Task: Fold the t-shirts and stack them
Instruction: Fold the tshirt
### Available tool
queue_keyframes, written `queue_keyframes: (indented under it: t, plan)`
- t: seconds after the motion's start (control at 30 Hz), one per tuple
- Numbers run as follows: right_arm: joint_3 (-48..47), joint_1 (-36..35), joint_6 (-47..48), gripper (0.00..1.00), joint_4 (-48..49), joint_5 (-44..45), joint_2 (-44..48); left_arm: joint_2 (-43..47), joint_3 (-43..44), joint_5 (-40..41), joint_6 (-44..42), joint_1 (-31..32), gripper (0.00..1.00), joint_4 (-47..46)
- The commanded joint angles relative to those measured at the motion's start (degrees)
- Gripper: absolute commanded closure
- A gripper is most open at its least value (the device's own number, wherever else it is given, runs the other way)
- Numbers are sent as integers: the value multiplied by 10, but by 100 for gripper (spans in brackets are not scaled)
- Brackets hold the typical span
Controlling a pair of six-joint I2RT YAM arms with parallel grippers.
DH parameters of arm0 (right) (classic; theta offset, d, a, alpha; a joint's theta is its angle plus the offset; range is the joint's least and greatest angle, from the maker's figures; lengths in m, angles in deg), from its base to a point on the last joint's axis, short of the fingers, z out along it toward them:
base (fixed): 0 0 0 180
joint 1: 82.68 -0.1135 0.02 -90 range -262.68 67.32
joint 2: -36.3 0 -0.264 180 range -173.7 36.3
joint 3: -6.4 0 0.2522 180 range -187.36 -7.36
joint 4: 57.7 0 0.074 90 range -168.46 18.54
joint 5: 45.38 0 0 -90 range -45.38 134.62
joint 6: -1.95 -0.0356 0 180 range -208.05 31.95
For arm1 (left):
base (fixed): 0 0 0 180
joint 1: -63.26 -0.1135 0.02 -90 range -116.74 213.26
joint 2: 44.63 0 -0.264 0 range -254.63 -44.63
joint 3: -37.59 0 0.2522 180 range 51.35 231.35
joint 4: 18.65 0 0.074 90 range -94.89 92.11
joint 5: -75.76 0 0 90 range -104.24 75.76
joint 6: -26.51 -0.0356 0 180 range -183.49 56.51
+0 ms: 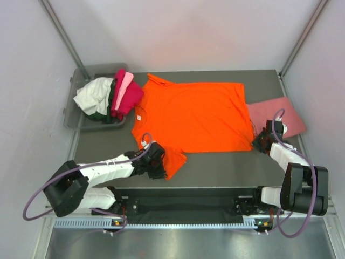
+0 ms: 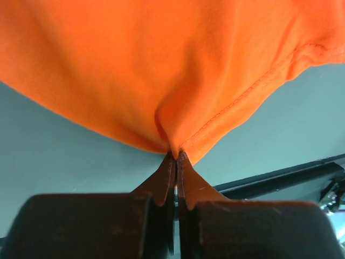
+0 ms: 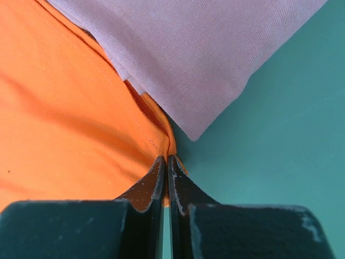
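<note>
A bright orange t-shirt [image 1: 194,116] lies spread flat across the middle of the table. My left gripper [image 1: 161,162] is shut on the edge of its near left sleeve, and in the left wrist view the orange cloth [image 2: 161,65] is pinched at the tips of that gripper [image 2: 176,154]. My right gripper [image 1: 257,141] is shut on the shirt's near right corner. The right wrist view shows the orange hem [image 3: 64,124] caught in that gripper [image 3: 167,157]. A folded salmon-pink t-shirt [image 1: 275,113] lies at the right, its corner [image 3: 205,54] overlapping the orange edge.
A grey plastic bin [image 1: 69,110] stands at the back left. It holds a white shirt [image 1: 94,96], a dark green one [image 1: 110,100], a light pink one [image 1: 123,86] and a magenta one [image 1: 128,97] that hangs over its rim. Metal frame posts rise at both back corners.
</note>
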Motion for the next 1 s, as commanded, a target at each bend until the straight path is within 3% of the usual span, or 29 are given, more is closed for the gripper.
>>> queue_keyframes:
  t: [0.0,0.13,0.23,0.53,0.77,0.97]
  plan:
    - [0,5,7,100,4,-1,16,18,4,50,-16,3,100,48]
    - [0,5,10,100,2,-7,22,48,68,124,-39,2,100,166]
    - [-6,4,15,100,-8,-16,18,70,90,138,-51,0,100,197]
    - [-52,-6,20,100,-54,-16,29,98,116,102,-84,-36,100,186]
    - [-111,-9,21,100,-70,-15,7,88,192,76,-158,-157,100,184]
    - [-167,-13,13,100,-70,-34,-53,12,289,67,-230,-238,100,169]
